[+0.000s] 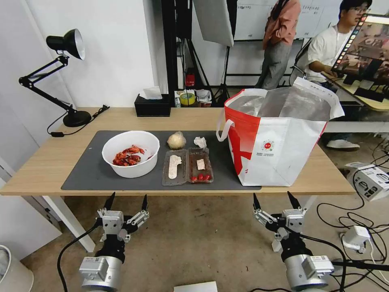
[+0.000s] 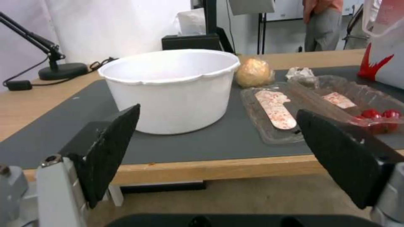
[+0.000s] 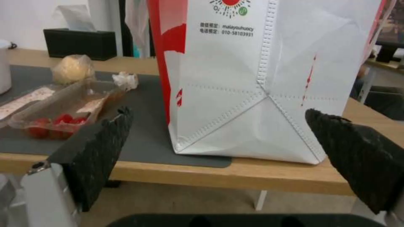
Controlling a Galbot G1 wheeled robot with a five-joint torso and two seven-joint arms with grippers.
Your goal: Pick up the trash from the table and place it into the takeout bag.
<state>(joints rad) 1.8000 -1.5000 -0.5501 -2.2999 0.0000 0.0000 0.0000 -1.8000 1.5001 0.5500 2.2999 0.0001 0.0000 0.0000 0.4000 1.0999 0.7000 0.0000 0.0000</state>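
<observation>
Wide light-wood table [image 1: 48,170] topped by a dark grey mat [image 1: 85,172], everything placed here relative to that mat.

On the mat's left half: white round bowl [image 1: 130,153] with red crayfish shells inside. Just right of the bowl, near the mat's middle and front: clear hinged plastic tray [image 1: 187,166] lying open, cherry tomatoes in its right half. Behind the tray, toward the mat's far edge: beige wrapped ball [image 1: 176,140], and just right of it a small crumpled white tissue [image 1: 200,142]. On the mat's right end, overhanging onto bare wood: takeout bag [image 1: 279,142], upright, mouth open, silver lining showing, round red logo facing forward. Beyond the mat's far edge: black tissue box [image 1: 152,106]. Off the mat's far left corner: black desk lamp [image 1: 60,77].

Below the mat's front edge, short of the table, in front of the bowl: left gripper [image 1: 126,201], fingers spread wide, holding nothing. Likewise low and short of the table, in front of the bag: right gripper [image 1: 276,200], fingers spread wide, holding nothing.
</observation>
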